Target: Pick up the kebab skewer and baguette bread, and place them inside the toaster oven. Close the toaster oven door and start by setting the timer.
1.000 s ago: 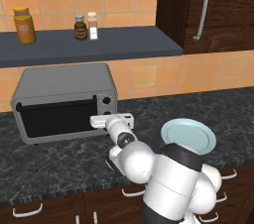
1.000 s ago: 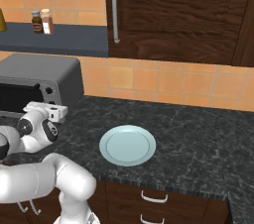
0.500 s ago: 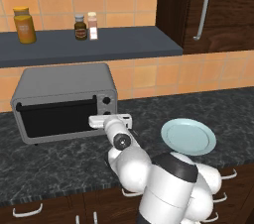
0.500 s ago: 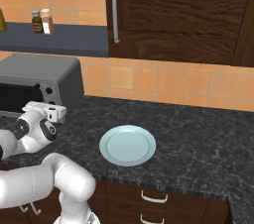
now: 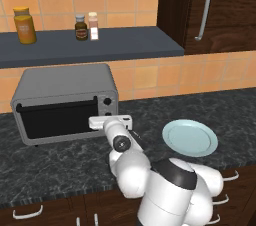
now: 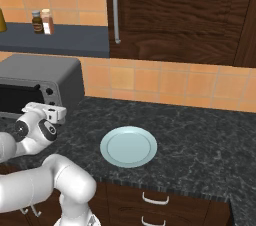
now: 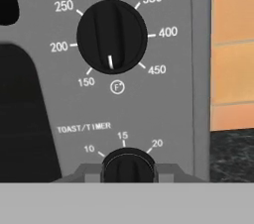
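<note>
The grey toaster oven [image 5: 65, 87] [image 6: 45, 72] stands on the counter at the left. Its door [image 5: 57, 117] with the dark glass is closed. My gripper [image 5: 111, 120] [image 6: 50, 112] [image 7: 128, 172] presses against the knob panel on the oven's right side. In the hand view its grey fingertips [image 7: 87, 173] sit on both sides of the black toast/timer knob [image 7: 128, 164], shut on it. Above it is the temperature knob [image 7: 111, 36], its mark pointing down between 150 and 450. The kebab skewer and the baguette bread are hidden.
A pale blue plate [image 5: 190, 137] [image 6: 128, 146] lies bare on the dark stone counter to the right of the arm. Above the oven, a shelf [image 5: 125, 45] carries a yellow jar [image 5: 24, 25] and two spice bottles [image 5: 81, 26]. A dark cabinet with a handle [image 5: 202, 7] hangs at the upper right.
The hand has stayed at the oven's knob panel while the arm's elbow shifted slightly. The jaws have gone from open to shut around the timer knob.
</note>
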Available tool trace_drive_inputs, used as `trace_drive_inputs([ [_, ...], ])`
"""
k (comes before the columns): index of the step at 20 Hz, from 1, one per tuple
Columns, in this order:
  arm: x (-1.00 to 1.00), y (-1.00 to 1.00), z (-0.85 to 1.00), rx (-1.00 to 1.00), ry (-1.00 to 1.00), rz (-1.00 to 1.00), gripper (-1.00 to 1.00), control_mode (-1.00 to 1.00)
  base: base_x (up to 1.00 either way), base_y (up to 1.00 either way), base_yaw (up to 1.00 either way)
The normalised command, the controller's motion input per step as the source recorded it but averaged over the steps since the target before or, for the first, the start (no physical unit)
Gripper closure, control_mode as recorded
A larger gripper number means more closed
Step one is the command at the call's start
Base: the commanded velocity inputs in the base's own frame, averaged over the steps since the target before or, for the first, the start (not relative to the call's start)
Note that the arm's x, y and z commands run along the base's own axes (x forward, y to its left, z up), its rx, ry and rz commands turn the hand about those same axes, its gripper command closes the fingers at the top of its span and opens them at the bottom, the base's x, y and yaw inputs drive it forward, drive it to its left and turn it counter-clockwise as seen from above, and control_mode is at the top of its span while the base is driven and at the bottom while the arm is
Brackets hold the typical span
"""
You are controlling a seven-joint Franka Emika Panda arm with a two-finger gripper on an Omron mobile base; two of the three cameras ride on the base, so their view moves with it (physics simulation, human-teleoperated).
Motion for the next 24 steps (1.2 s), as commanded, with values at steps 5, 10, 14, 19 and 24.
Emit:
trace_drive_inputs([
  [5, 0.19, 0.00, 0.00, 0.00, -0.03, 0.00, 1.00, -1.00, 0.00, 0.00, 0.00],
  [10, 0.04, 0.00, -0.03, 0.06, -0.03, 0.00, 1.00, -1.00, 0.00, 0.00, 0.00],
  [14, 0.00, 0.00, -0.03, 0.15, -0.01, 0.00, 1.00, -1.00, 0.00, 0.00, 0.00],
  [19, 0.00, 0.00, -0.05, 0.19, -0.02, -0.01, 1.00, -1.00, 0.00, 0.00, 0.00],
  [24, 0.00, 0.00, -0.13, 0.22, -0.02, -0.04, 1.00, -1.00, 0.00, 0.00, 0.00],
])
